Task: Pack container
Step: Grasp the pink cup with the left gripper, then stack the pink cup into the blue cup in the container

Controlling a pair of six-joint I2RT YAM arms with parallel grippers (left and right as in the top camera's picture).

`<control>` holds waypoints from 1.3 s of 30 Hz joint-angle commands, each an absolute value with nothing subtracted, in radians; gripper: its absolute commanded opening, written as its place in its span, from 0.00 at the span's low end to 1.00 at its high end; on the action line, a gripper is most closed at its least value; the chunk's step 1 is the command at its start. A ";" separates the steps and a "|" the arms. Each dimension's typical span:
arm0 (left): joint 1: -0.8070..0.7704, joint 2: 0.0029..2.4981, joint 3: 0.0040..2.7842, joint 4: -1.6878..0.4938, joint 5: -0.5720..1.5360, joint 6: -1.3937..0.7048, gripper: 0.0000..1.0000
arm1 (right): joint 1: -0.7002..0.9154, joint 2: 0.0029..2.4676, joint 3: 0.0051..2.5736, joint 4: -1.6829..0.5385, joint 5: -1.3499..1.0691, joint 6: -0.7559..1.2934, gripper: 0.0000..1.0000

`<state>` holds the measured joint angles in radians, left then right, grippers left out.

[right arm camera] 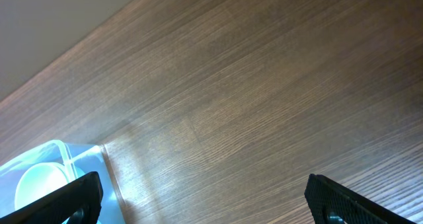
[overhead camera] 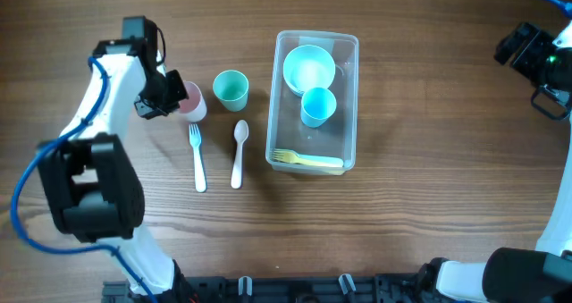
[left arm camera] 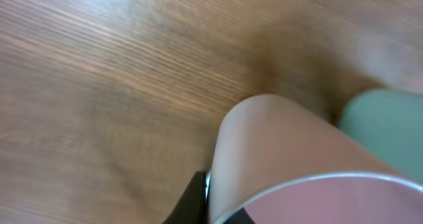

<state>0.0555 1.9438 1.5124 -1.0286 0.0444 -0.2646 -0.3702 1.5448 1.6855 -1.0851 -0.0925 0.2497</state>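
The clear plastic container (overhead camera: 315,97) stands at the table's middle and holds a pale blue bowl (overhead camera: 309,69), a blue cup (overhead camera: 318,105) and a yellow fork (overhead camera: 308,159). A corner of it shows in the right wrist view (right arm camera: 59,158). My left gripper (overhead camera: 170,97) is shut on a pink cup (overhead camera: 192,100), which shows at the lower right of the left wrist view (left arm camera: 291,164). A green cup (overhead camera: 231,88) stands just right of the pink one and also shows in the left wrist view (left arm camera: 386,128). My right gripper (right arm camera: 205,201) is open and empty over bare table at the far right (overhead camera: 545,66).
A white fork (overhead camera: 197,156) and a white spoon (overhead camera: 239,151) lie side by side on the wood between the cups and the table's front, left of the container.
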 commanded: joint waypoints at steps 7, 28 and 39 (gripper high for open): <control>-0.264 1.603 1.683 -1.050 0.137 -0.212 0.04 | -0.370 1.554 1.687 -1.086 -0.097 0.265 1.00; -0.610 1.992 1.683 -0.863 -0.013 -0.082 0.18 | -0.370 1.554 1.687 -1.086 -0.097 0.265 1.00; -0.558 1.936 1.900 -1.062 -0.102 -0.133 0.59 | -0.370 1.554 1.687 -1.085 -0.097 0.265 1.00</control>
